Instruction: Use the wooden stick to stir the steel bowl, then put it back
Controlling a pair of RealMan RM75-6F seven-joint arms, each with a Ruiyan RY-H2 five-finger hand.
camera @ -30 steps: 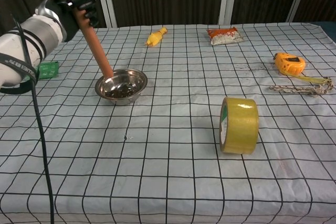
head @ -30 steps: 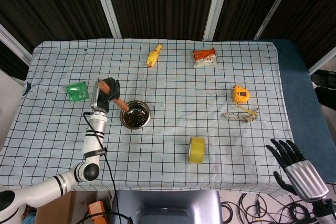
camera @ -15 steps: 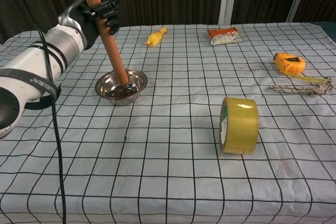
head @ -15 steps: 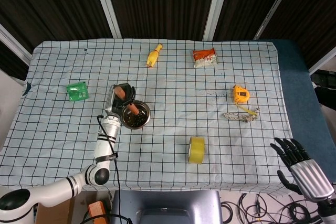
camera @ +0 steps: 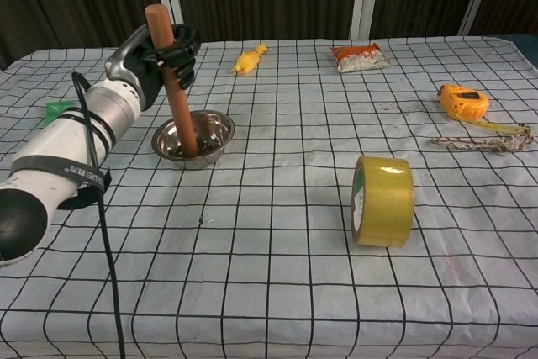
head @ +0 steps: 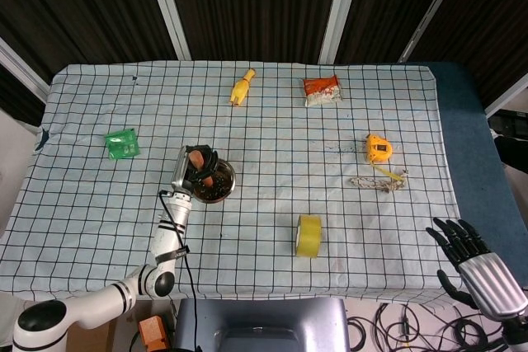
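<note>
My left hand (camera: 155, 56) was wrapped around the upper part of the wooden stick (camera: 176, 94), fingers closed on it. Stick stood nearly upright, tilted slightly, its lower end down inside the steel bowl (camera: 214, 128), toward the bowl's near-left side. Head view showed the same: left hand (head: 198, 169) over the bowl's left rim, stick top (head: 196, 157) poking out above the fingers, bowl (head: 221, 190) holding dark contents. Could not tell whether the tip touched the bottom.

My right hand (head: 474, 263) hung off the table at the near right corner, fingers spread, holding nothing. Not in the chest view.

Progress, as I judged it: pick-up done, stick in the bowl, so I was in the stirring step. How much stirring was finished I could not tell from this. Left to do: finish stirring, lift the stick out, set it back on the checked tablecloth (camera: 277, 233). No marked spot for the stick showed. Yellow tape roll (camera: 382, 200) stood well apart from the bowl, out of the way.
</note>
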